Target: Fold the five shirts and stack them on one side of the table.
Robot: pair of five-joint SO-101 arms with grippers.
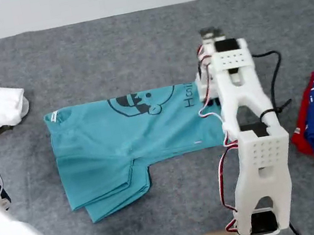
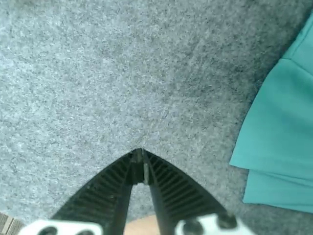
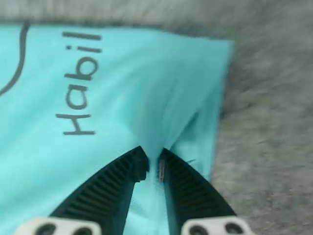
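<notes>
Right hand point(image 3: 152, 164) clenched on the half-folded teal shirt point(image 1: 107, 144), dark-printed, puckered at the grip.

The white plastic right arm point(image 1: 252, 137) stretches straight out from its base. Its black ribbed pincer point(image 3: 151, 160) is pinched closed on a fold of teal cotton shirt point(image 3: 146, 83). The white left arm point(image 1: 10, 231) sits low, and its black pincer point(image 2: 141, 161) is closed with the tips touching.
</notes>
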